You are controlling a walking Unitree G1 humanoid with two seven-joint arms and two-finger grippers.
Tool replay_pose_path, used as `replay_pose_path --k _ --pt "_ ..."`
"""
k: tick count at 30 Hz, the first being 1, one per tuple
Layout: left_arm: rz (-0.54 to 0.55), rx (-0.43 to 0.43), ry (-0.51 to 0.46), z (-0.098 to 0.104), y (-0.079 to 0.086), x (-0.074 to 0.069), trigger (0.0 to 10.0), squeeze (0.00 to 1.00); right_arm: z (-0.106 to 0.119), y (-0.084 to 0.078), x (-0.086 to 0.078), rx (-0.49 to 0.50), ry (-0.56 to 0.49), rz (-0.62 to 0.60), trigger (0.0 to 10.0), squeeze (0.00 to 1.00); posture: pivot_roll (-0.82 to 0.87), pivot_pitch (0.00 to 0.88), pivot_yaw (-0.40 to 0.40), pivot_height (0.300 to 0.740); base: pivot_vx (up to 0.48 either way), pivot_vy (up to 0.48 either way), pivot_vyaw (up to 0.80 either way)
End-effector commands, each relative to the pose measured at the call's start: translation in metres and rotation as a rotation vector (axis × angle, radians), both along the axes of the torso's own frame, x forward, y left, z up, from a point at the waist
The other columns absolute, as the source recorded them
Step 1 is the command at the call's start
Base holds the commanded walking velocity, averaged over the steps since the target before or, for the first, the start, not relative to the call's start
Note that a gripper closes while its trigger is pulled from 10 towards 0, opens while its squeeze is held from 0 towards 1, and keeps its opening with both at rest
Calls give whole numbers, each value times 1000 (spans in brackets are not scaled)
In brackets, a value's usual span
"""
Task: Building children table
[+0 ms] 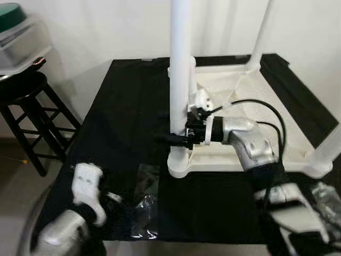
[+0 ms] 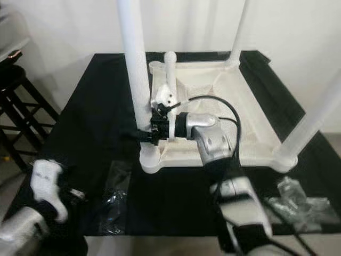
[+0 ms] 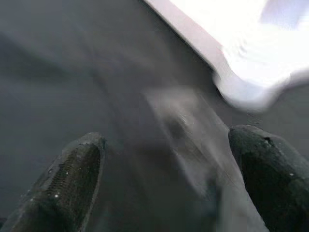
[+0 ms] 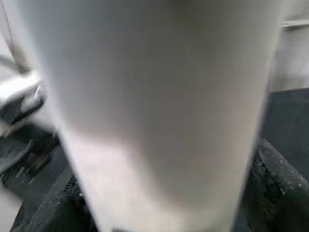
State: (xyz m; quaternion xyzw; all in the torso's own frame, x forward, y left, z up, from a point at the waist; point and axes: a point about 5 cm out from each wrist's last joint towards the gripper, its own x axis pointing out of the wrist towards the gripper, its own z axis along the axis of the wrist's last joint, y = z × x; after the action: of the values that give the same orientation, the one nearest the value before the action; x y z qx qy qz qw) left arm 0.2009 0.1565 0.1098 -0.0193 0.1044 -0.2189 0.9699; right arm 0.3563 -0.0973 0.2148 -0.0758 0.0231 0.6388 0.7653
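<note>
The right gripper (image 1: 176,138) has its two black fingers (image 4: 277,193) closed around a tall white leg (image 1: 179,69), one finger on each side of it. It holds the leg low down, just above the corner where the leg joins the white table (image 1: 234,160). The table lies upside down in the middle of the frame, on a black cloth (image 1: 128,117). Its other legs stick up at the upper right and right edge.

The left gripper (image 3: 164,183) is at the lower left of the frame, near the edge of the cloth. Its fingers (image 3: 63,183) are spread apart with nothing between them. They hang over a clear plastic bag (image 1: 146,202) on the cloth.

More crumpled clear plastic (image 2: 298,202) lies at the lower right. A dark wooden stool (image 1: 26,117) stands on the floor at the left edge.
</note>
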Motion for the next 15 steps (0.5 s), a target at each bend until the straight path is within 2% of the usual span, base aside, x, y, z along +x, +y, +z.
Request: replay_pose_path --k 1,2,3,5,6,11,15 --pt "9 30 -4 -4 -3 -2 10000 0 7 7 3 -6 -19 36 10000 0 77 21 17 740 0 0 0" --pt "49 18 -19 -2 0 -2 10000 0 9 8 7 -3 -5 27 9765 0 89 19 4 740 0 0 0" --pt "78 10 -36 0 2 -1 10000 0 9 9 10 -5 11 20 902 0 99 14 -5 740 0 0 0" --pt "103 7 -55 1 3 -2 10000 0 9 8 12 -7 23 27 902 0 99 14 -5 740 0 0 0" --pt "99 8 -66 0 0 -3 10000 0 8 7 12 -11 43 38 0 0 99 12 -11 740 0 0 0" --pt "26 -10 -82 -2 -17 -7 10000 0 -3 -1 13 -29 79 44 0 0 85 5 -14 740 0 0 0" --pt "-29 -38 -81 -4 -24 -5 10000 0 -19 -10 12 -13 83 -46 0 0 63 6 -8 740 0 0 0"
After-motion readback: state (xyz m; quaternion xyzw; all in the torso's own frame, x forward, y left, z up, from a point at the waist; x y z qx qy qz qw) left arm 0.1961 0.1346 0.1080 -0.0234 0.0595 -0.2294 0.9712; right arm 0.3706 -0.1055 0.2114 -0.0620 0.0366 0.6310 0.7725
